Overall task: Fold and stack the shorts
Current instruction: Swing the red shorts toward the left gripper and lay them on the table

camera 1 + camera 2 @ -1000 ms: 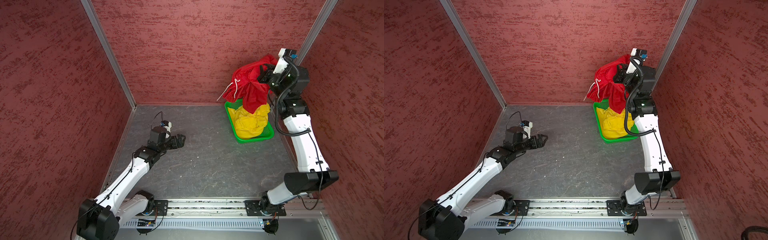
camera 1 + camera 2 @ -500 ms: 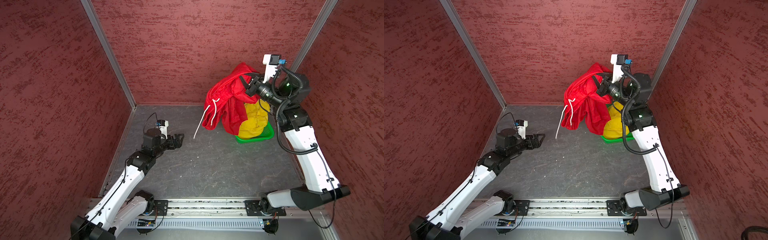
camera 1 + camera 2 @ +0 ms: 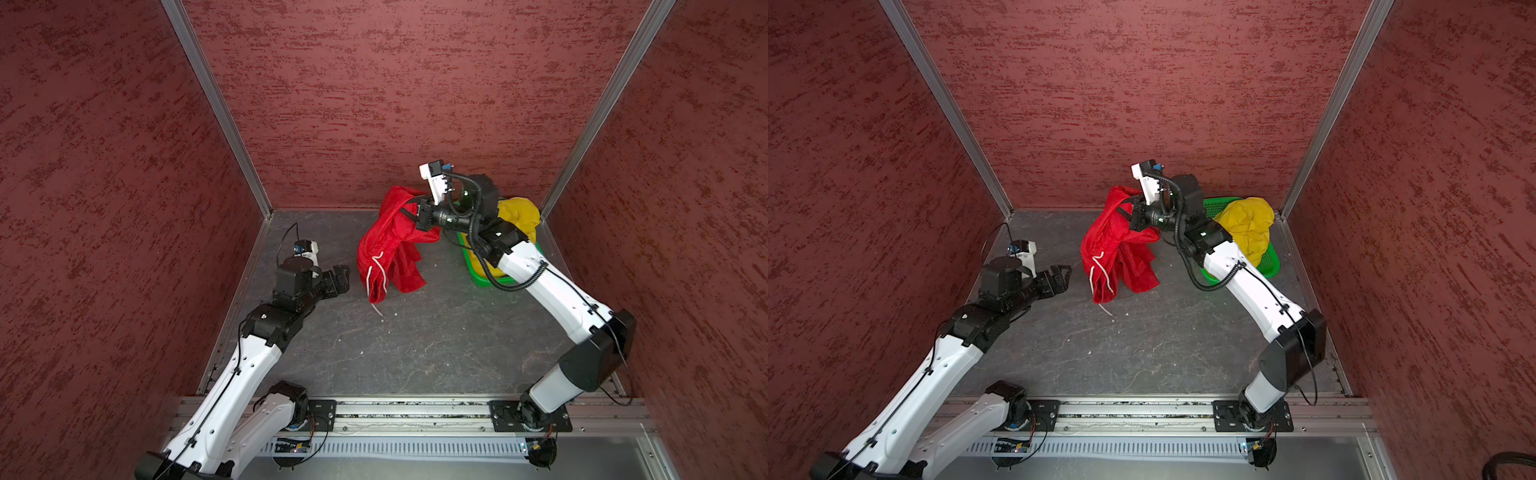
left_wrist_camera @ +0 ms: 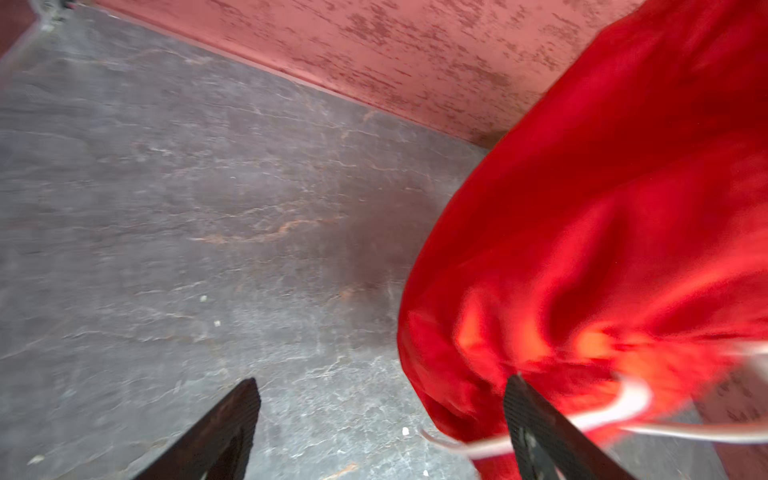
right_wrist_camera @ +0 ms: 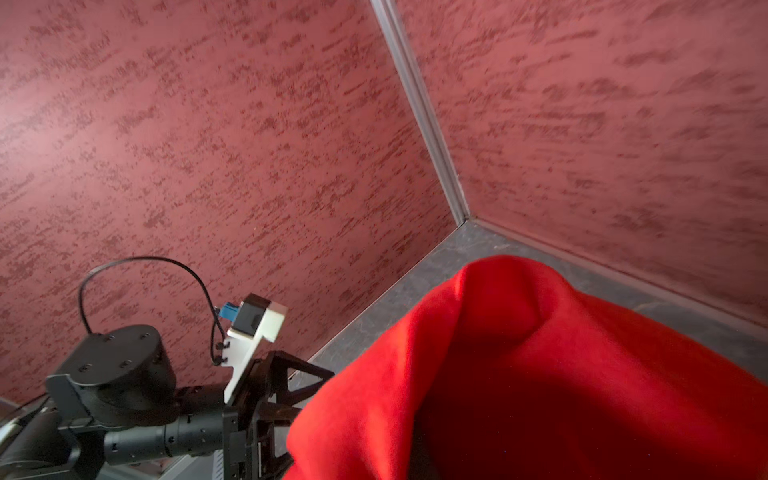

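My right gripper (image 3: pixel 409 212) (image 3: pixel 1127 210) is shut on the top of the red shorts (image 3: pixel 390 249) (image 3: pixel 1113 249), which hang from it with their lower end and white drawstring (image 3: pixel 376 266) touching the floor. In the right wrist view the red shorts (image 5: pixel 540 374) cover the jaws. My left gripper (image 3: pixel 343 276) (image 3: pixel 1065 274) is open, low over the floor, just left of the hanging cloth. In the left wrist view the red shorts (image 4: pixel 602 249) lie against one finger (image 4: pixel 532 424) of the left gripper (image 4: pixel 381 381). The yellow shorts (image 3: pixel 517 216) (image 3: pixel 1246 224) are bunched in the basket.
The green basket (image 3: pixel 484 280) (image 3: pixel 1271 262) stands in the back right corner, partly behind the right arm. Red textured walls close in the left, back and right sides. The grey floor (image 3: pixel 415 345) stretches between the arms to the front rail. The left arm (image 5: pixel 124 374) shows in the right wrist view.
The right gripper has carried the red shorts left and down from above the basket, so their lower end now reaches the floor. The left gripper has edged left and up and stays open.
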Action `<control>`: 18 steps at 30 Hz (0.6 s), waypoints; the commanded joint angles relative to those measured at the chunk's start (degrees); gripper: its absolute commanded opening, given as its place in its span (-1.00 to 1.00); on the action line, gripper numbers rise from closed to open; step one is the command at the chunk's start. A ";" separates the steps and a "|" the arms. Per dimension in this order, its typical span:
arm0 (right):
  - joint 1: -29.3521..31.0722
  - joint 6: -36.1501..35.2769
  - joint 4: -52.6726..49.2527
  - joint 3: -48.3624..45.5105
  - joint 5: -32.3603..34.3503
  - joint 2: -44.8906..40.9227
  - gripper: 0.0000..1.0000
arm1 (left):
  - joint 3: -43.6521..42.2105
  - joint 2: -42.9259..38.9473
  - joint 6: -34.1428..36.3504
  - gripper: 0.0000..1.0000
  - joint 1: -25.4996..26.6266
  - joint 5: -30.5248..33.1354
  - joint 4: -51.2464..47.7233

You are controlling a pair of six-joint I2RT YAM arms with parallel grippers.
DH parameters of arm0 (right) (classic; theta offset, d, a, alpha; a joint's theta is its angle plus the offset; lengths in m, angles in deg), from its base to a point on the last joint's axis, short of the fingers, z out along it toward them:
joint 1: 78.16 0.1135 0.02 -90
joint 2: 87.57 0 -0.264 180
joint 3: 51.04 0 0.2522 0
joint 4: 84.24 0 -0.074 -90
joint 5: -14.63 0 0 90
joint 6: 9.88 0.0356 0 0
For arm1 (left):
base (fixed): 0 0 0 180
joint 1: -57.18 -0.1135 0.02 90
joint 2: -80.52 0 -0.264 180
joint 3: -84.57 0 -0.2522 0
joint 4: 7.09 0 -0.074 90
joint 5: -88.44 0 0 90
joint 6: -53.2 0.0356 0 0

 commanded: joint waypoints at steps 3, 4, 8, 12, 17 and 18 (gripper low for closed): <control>5.68 0.28 5.08 8.53 -7.16 6.76 -1.00 | 4.41 -3.31 0.67 0.84 -0.99 7.74 -6.07; 6.30 0.71 6.03 8.82 -8.20 7.29 -1.00 | 5.00 -3.95 1.00 0.84 -1.06 8.83 -6.97; 6.36 3.87 14.35 2.76 -8.39 5.25 -1.00 | 6.92 -5.92 2.59 0.84 -1.23 10.70 -9.09; 3.86 5.65 17.34 -7.85 -3.18 2.31 -1.00 | 6.40 -5.85 4.36 0.84 -1.24 8.89 -8.16; -2.82 12.45 25.00 -22.81 -0.56 3.20 -1.00 | 2.77 -2.78 3.44 0.84 -1.17 3.16 -4.52; -4.08 12.71 25.02 -24.68 -0.05 3.93 -1.00 | 1.89 -1.84 3.08 0.83 -1.07 1.81 -3.93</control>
